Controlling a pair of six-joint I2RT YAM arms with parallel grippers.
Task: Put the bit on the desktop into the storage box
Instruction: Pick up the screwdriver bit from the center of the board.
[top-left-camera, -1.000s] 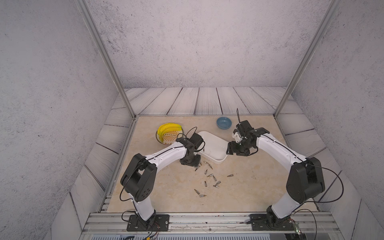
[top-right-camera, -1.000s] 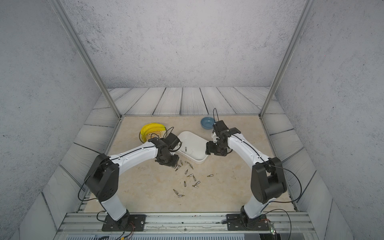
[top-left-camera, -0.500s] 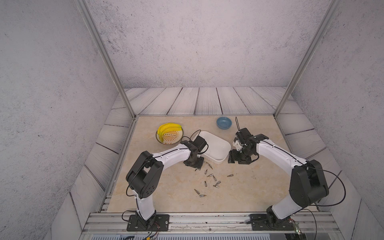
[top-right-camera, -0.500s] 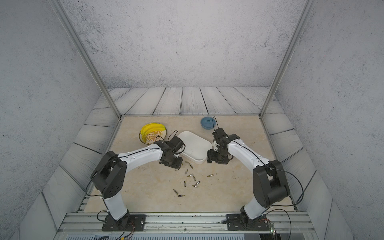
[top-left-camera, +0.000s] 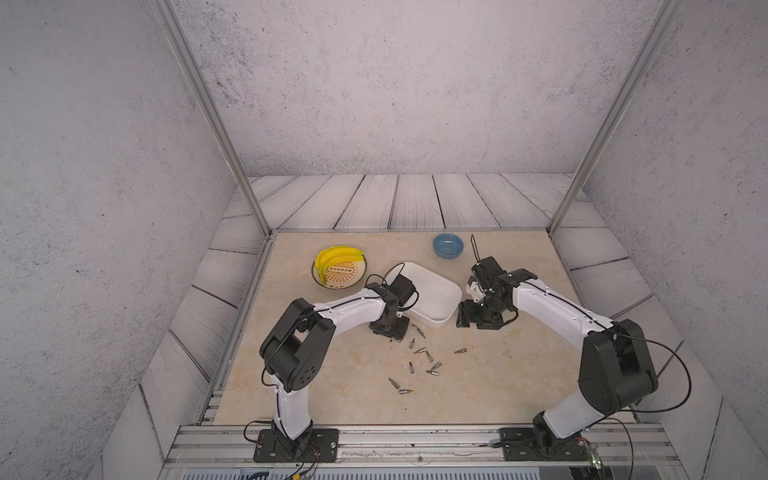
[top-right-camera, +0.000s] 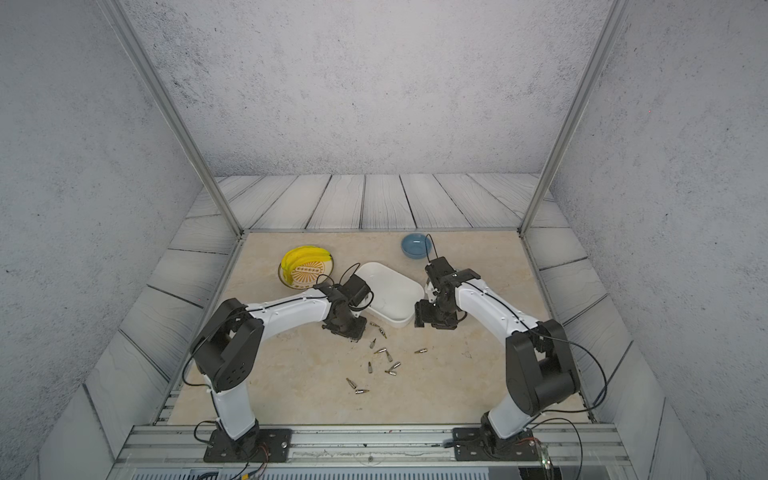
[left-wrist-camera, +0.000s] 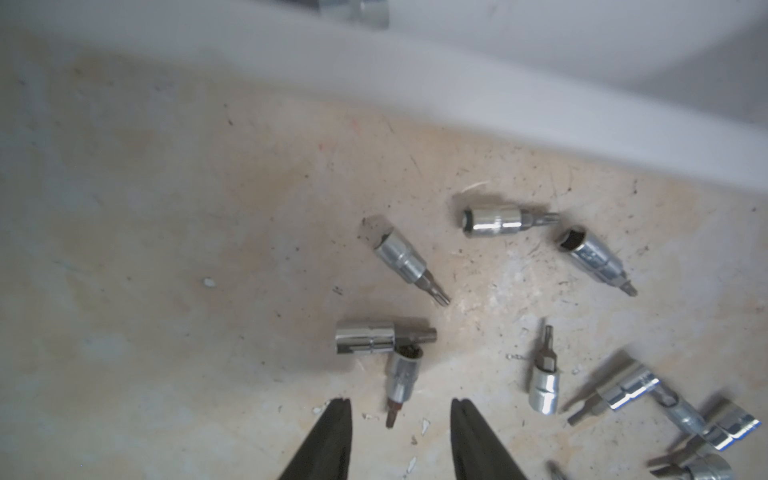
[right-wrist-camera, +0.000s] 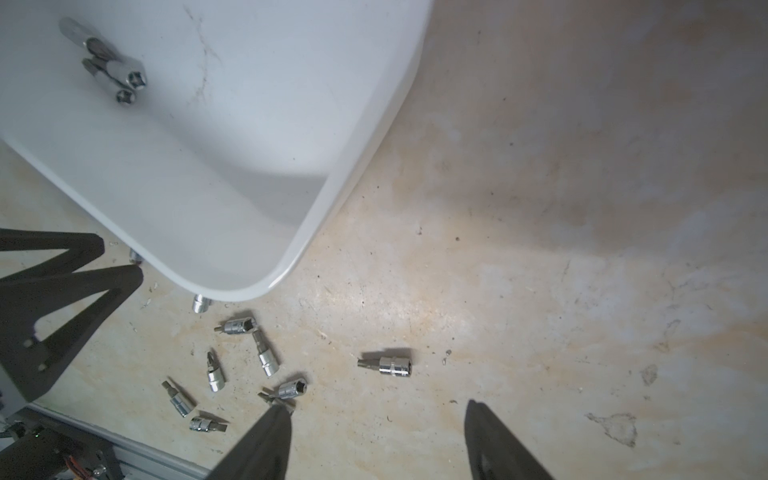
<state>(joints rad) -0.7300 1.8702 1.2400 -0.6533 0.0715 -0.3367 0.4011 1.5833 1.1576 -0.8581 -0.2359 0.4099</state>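
My left hand (left-wrist-camera: 400, 402) is spread, with a small shiny bit (left-wrist-camera: 401, 376) just ahead of its tips, lying on the table (left-wrist-camera: 166, 249) beside the white storage box (right-wrist-camera: 307, 232). My right hand (right-wrist-camera: 376, 406) is spread and empty. The bit looks hard, light and slippery; I'd pinch its fat round end.

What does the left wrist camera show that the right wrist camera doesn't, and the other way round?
Only the left wrist view: the open left gripper close up, its jaws either side of a reddish-tipped bit lying on the desktop.
Only the right wrist view: a clear look into the storage box, where a few bits lie together, plus the open right gripper.
Both: the box's white wall and the loose bits scattered beside it.
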